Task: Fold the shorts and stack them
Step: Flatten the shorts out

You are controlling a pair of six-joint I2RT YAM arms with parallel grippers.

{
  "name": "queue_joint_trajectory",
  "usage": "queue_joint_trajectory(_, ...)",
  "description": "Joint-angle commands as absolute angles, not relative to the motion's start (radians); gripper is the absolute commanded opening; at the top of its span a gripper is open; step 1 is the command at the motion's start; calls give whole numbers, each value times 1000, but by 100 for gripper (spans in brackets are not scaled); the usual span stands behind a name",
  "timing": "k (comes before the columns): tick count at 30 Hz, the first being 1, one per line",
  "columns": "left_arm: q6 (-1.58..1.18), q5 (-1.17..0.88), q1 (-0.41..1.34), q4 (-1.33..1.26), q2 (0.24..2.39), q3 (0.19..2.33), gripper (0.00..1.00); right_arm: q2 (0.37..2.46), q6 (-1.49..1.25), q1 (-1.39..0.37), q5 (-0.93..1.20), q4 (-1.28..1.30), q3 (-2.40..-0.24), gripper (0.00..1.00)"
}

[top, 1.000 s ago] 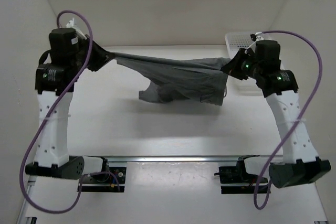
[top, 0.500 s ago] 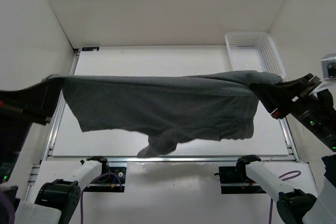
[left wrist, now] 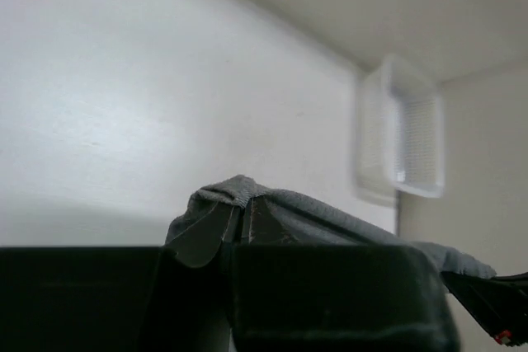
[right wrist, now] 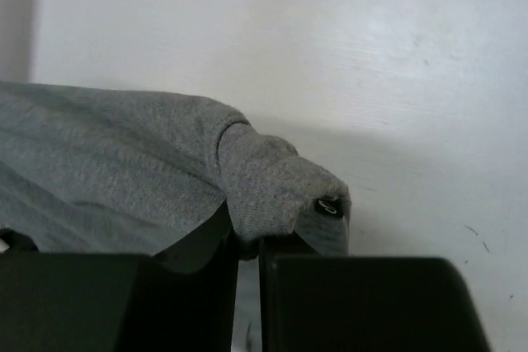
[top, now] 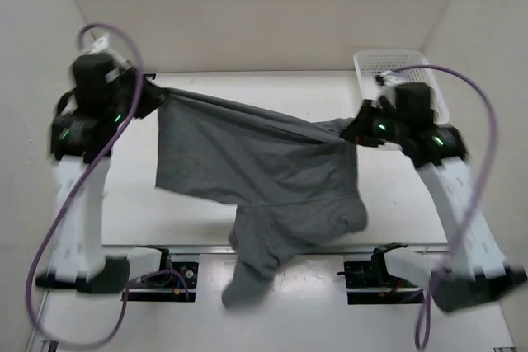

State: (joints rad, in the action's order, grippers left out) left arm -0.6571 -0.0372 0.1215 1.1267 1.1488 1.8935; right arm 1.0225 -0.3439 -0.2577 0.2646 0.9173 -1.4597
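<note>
The grey shorts [top: 247,162] hang spread in the air between my two grippers, one leg drooping past the table's near edge. My left gripper [top: 155,98] is shut on the shorts' left corner, where the cloth bunches over its fingertips [left wrist: 241,208]. At the right, the other gripper [top: 353,129] is shut on a thick fold of the waistband [right wrist: 272,191]. A small black eyelet [right wrist: 329,206] shows on that fold. The shorts' lower part sags lower toward the middle [top: 280,228].
A white mesh basket [top: 388,62] stands at the table's back right corner, seen blurred in the left wrist view [left wrist: 404,133]. White walls close in the table on three sides. The arm bases and rail [top: 264,249] run along the near edge.
Both arms swung high with the shorts stretched flat half a second ago, then came back down; the shorts now hang lower and nearer, one leg over the near edge.
</note>
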Motion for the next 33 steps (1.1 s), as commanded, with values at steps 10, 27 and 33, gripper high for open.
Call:
queue_joint_trajectory(10, -535, 104, 173, 1168, 1838, 2082, 68, 1547, -449, -245, -41, 713, -1432, 80)
queue_joint_trajectory(27, -758, -198, 346, 735, 1469, 901, 72, 989, -813, -199, 307, 530, -534, 92)
queue_joint_trajectory(33, -792, -163, 457, 712, 1614, 934, 41, 1145, -861, -199, 316, 324, -483, 86)
